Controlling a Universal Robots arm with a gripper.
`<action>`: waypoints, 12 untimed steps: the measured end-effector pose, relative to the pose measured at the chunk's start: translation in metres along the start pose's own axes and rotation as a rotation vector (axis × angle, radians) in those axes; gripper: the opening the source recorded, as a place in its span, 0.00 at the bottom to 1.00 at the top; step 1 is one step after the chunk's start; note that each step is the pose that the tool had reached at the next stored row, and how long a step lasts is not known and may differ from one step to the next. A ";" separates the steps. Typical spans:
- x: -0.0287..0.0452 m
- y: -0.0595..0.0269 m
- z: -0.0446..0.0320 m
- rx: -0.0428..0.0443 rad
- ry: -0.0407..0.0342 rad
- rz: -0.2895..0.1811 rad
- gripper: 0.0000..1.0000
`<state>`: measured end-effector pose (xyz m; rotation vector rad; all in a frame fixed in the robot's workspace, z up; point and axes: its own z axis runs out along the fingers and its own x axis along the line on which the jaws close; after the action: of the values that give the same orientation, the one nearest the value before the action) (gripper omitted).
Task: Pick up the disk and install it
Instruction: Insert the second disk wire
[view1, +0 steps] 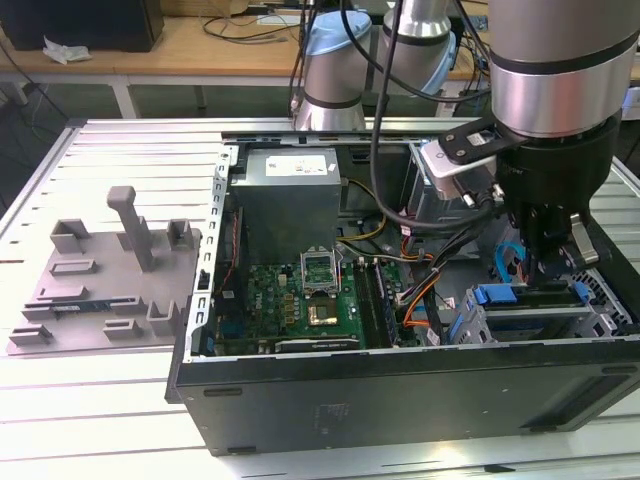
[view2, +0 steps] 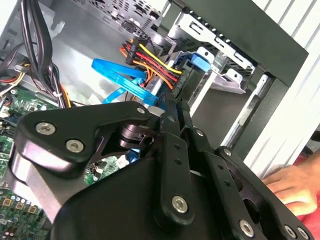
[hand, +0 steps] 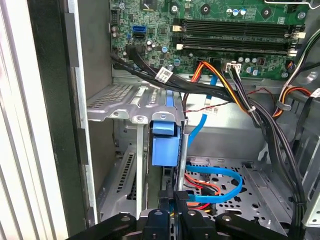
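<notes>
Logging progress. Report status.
Gripper down in case, at drive cage. Blue-edged piece in cage slot ahead, may be disk. Blue cable close by; hand beside case.

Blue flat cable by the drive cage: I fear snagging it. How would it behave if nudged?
The blue flat cable lies in a loose loop, so it likely bends aside easily. It looks thin and light. Curved as it is, it may spring back.

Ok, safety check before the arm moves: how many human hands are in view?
1: a hand outside the computer case, beyond its black side wall, in the second wrist view. Others may be hidden.
</notes>
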<state>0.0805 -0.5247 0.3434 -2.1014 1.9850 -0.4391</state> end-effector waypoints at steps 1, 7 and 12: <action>-0.0023 -0.0001 -0.0001 0.0000 -0.0002 -0.001 0.16; -0.0115 -0.0007 -0.0004 -0.0044 0.0457 -0.020 0.16; -0.0187 -0.0014 -0.0007 -0.0045 0.0549 -0.029 0.16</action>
<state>0.0807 -0.5059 0.3433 -2.1456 1.9892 -0.5033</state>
